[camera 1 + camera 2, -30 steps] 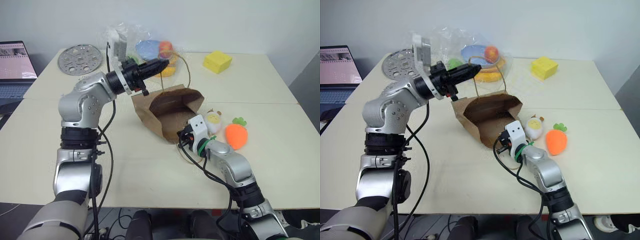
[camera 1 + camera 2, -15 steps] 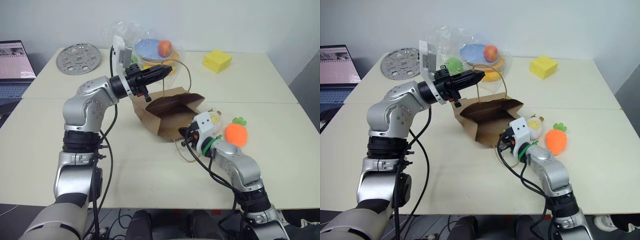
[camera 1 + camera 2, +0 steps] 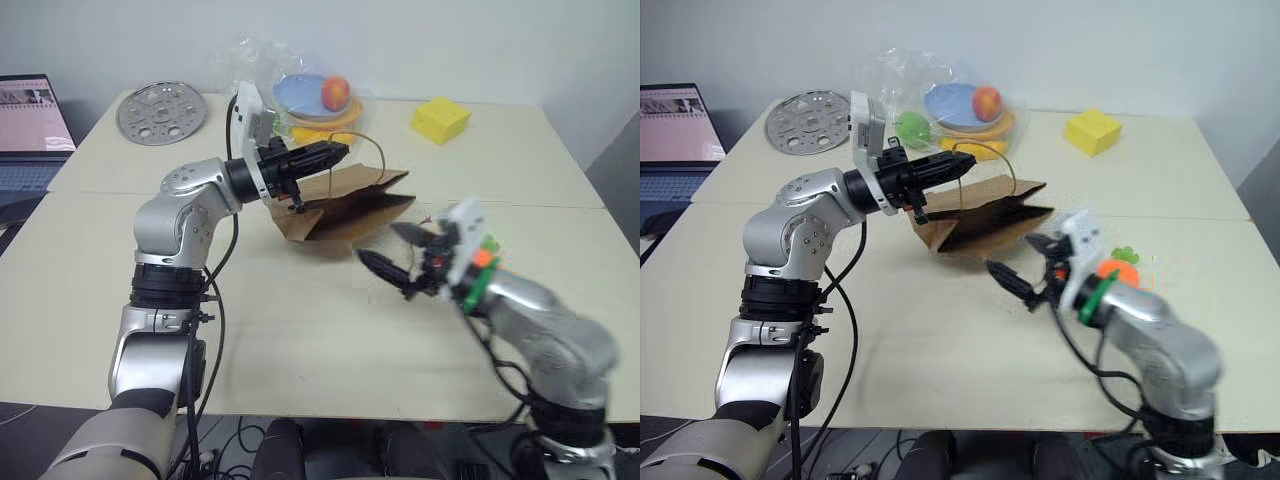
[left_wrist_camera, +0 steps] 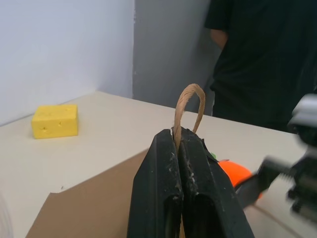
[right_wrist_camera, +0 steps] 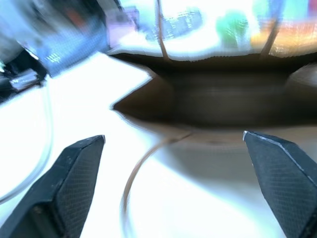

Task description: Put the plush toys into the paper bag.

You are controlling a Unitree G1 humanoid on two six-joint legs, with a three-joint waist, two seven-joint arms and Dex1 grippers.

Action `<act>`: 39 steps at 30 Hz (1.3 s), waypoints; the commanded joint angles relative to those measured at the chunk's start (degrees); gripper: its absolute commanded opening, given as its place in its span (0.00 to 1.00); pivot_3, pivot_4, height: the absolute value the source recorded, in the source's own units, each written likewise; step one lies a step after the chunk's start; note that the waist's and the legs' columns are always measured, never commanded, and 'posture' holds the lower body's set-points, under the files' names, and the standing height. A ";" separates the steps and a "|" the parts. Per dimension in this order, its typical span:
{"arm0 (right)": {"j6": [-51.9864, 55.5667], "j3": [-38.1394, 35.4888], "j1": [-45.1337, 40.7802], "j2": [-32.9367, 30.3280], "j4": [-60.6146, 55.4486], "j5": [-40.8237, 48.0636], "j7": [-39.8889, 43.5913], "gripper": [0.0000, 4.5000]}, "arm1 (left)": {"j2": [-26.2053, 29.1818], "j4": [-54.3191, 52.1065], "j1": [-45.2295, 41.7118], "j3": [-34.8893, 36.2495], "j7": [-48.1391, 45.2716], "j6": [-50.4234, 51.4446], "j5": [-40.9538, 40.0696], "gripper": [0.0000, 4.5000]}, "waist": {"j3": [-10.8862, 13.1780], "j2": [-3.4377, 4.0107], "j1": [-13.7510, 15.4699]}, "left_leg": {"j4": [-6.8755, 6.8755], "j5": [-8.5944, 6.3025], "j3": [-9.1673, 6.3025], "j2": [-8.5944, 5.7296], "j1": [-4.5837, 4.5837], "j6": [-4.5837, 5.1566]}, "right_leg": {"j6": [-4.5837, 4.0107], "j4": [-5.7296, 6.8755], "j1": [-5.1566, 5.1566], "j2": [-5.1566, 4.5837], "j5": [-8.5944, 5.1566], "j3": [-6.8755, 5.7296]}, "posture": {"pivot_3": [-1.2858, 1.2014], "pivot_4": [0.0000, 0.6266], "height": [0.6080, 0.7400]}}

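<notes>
The brown paper bag [image 3: 352, 203] lies low on its side on the table, its dark mouth [image 5: 223, 99] facing my right gripper. My left gripper [image 3: 328, 155] is shut on one thin loop handle [image 4: 188, 99] and holds it above the bag. The other handle [image 5: 143, 163] trails on the table in front of the mouth. My right gripper [image 3: 400, 254] hovers above the table just before the bag's mouth, open, with nothing between its fingers [image 5: 79, 163]. One plush toy, the orange carrot [image 3: 1118, 270], peeks out behind my right wrist.
A clear plastic bag of fruit and plates [image 3: 310, 95] stands behind the paper bag. A round metal disc [image 3: 160, 112] and a laptop [image 3: 35, 130] are at the far left, a yellow sponge block [image 3: 440, 120] at the far right. A person in black [image 4: 262, 59] stands beyond the table.
My right gripper rose from the table at the bag's mouth, drew back and opened wide. The bag sank flatter. My left gripper kept its hold on the handle.
</notes>
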 commanded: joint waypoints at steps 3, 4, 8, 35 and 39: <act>5.18 -15.30 -2.19 -5.64 -1.80 10.67 -6.60 1.00 | 0.00 -1.06 -0.14 0.12 -0.77 -1.48 0.21 0.00 | 0.01 0.02 -0.26 | -0.01 0.00 0.02 0.00 0.02 0.02 | 0.00 0.08 -0.06 0.01 0.00 0.04 | 0.52 0.24 1.00; 5.50 -16.94 -2.35 -7.01 -1.22 10.75 -7.89 1.00 | -0.02 -1.14 -0.09 0.13 -0.80 -1.44 0.17 0.00 | 0.01 0.02 -0.30 | -0.01 0.00 0.04 -0.01 0.02 0.02 | 0.00 0.09 -0.07 0.01 0.00 0.09 | 0.52 0.24 1.00; 3.02 -15.20 6.00 -17.08 3.10 -1.09 -10.42 1.00 | 0.06 -0.95 -0.22 -0.01 -1.38 -1.50 0.25 0.00 | 0.01 0.02 -0.10 | -0.01 0.00 0.04 -0.03 0.02 0.03 | 0.00 0.06 -0.08 0.02 0.00 0.10 | 0.52 0.24 1.00; -7.37 -6.69 13.59 -10.12 13.67 -11.64 -11.41 0.31 | 1.21 -2.67 0.25 0.43 -1.09 -0.79 0.74 0.00 | 0.02 0.03 -0.32 | 0.12 0.01 0.10 -0.05 0.05 0.04 | 0.00 0.26 -0.13 0.03 0.00 0.23 | 0.52 0.24 1.00; -10.42 -10.86 12.36 -9.14 12.35 -8.97 -9.95 0.04 | 1.40 -2.20 0.04 0.44 -1.42 -1.12 0.88 0.00 | 0.02 0.03 -0.31 | 0.12 0.01 0.10 -0.05 0.03 0.03 | 0.00 0.26 -0.14 0.03 0.00 0.24 | 0.52 0.24 1.00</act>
